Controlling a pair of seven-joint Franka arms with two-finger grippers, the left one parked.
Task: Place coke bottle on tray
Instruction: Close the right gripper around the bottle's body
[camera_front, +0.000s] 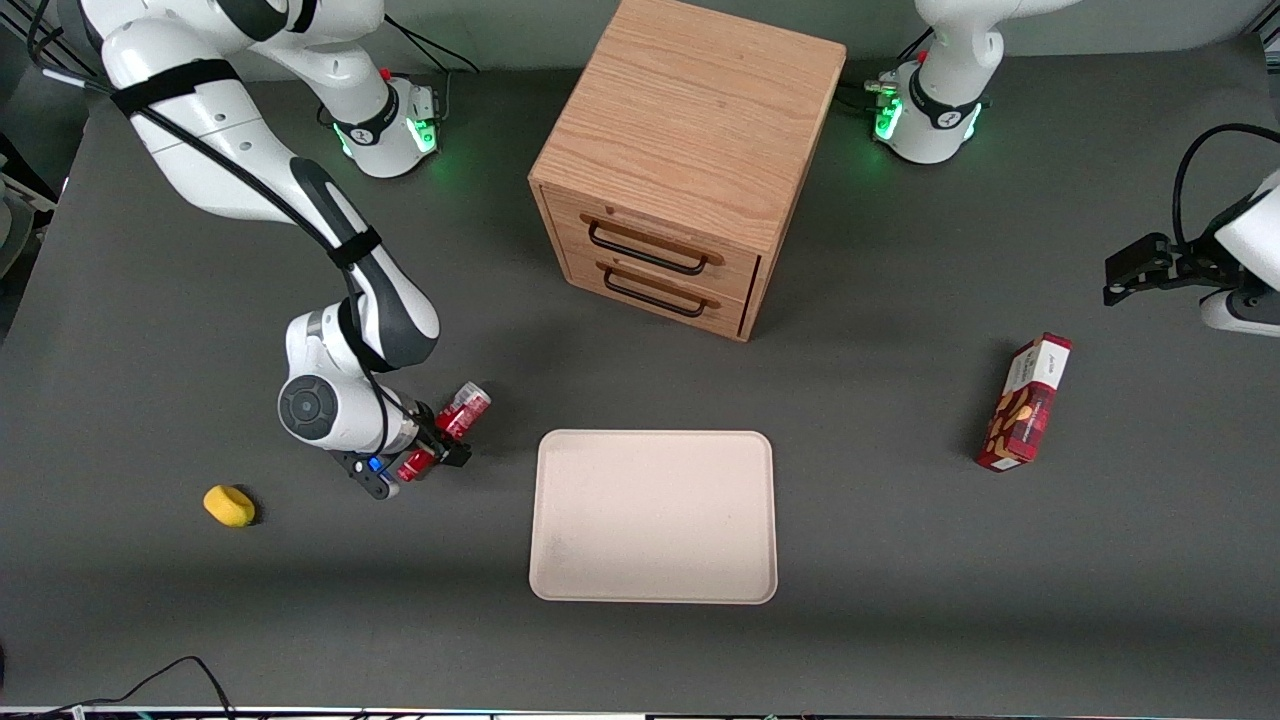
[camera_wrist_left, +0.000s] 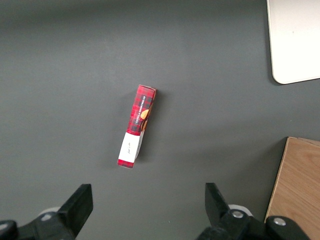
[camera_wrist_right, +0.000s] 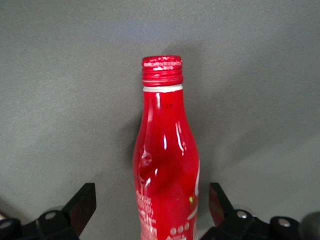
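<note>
The front view looks steeply down on the whole tabletop (camera_front: 900, 620) from high up. The right wrist view sits close along the gripper (camera_wrist_right: 152, 210), filled by the coke bottle (camera_wrist_right: 165, 165). The left wrist view looks straight down, sharing the tray (camera_wrist_left: 295, 40) and snack box (camera_wrist_left: 136, 125) with the front view.

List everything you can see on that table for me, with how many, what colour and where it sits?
coke bottle: one, red with a red cap, lying between the gripper's fingers, beside the tray toward the working arm's end of the table.
tray: one, beige, flat on the table, in front of the drawer cabinet and nearer the front camera.
drawer cabinet: one, light wood with two dark handles, mid-table.
snack box: one, red with a white end, lying toward the parked arm's end of the table.
yellow object: one, small and rounded, near the working arm, nearer the front camera than the gripper.
gripper: one, black, open around the bottle, low over the table.
</note>
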